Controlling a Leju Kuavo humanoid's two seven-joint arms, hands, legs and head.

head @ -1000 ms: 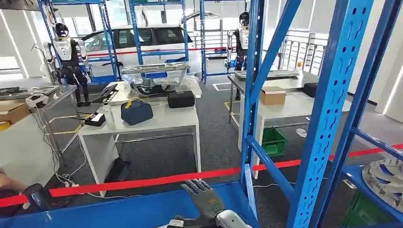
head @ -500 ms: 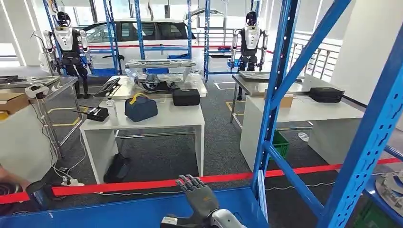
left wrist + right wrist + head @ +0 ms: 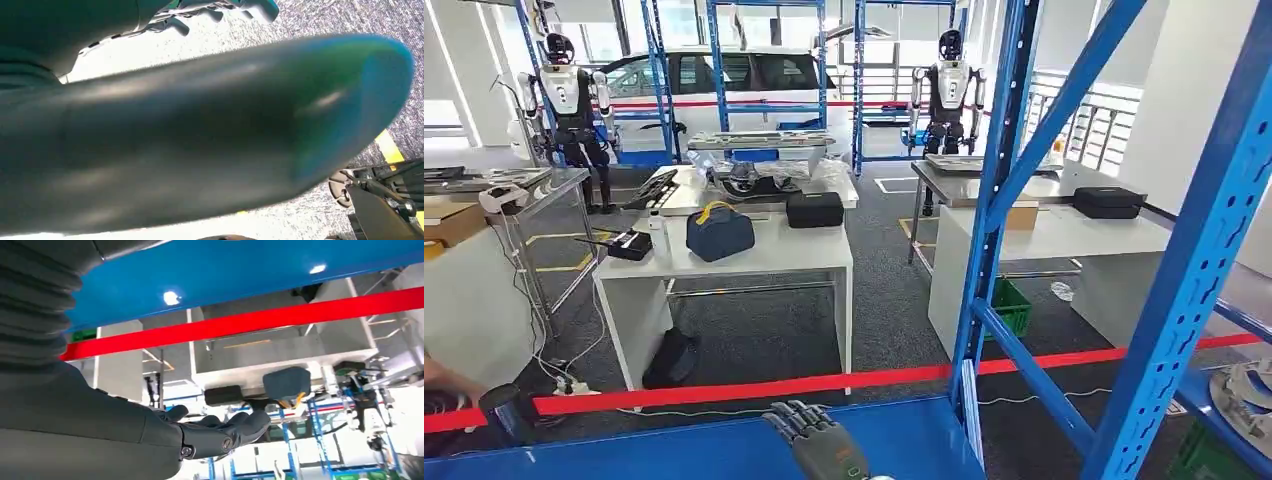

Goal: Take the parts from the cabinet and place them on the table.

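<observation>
right hand (image 3: 819, 445): it is showing low in the head view, over the blue shelf (image 3: 674, 450) of the cabinet; its fingers (image 3: 235, 427) are reaching out a little apart and are holding nothing
left hand (image 3: 200, 135): the left wrist view is giving a big dark blur very close to the camera; I cannot tell if its fingers are spread or pressed together
part (image 3: 1246, 385): a round silver metal thing is lying flat on a lower shelf at the far right edge of the head view, behind the blue post (image 3: 1194, 260); I am guessing it is one of the parts to take
which way: the part is lying well off to the right of the right hand and a bit higher in the view, with the slanting blue bar (image 3: 1024, 370) between them; the right hand is looking like the nearer one
long axis: the part is round, so I cannot pick a long way for it; most of it is cut off by the picture edge
bench (image 3: 744, 255): a white bench is standing beyond the red tape (image 3: 754, 385), well apart from the hand; a dark blue bag (image 3: 719, 232) and a black case (image 3: 814, 209) are sitting on it
next move: I am thinking the robot needs to turn right and reach down to the part
</observation>
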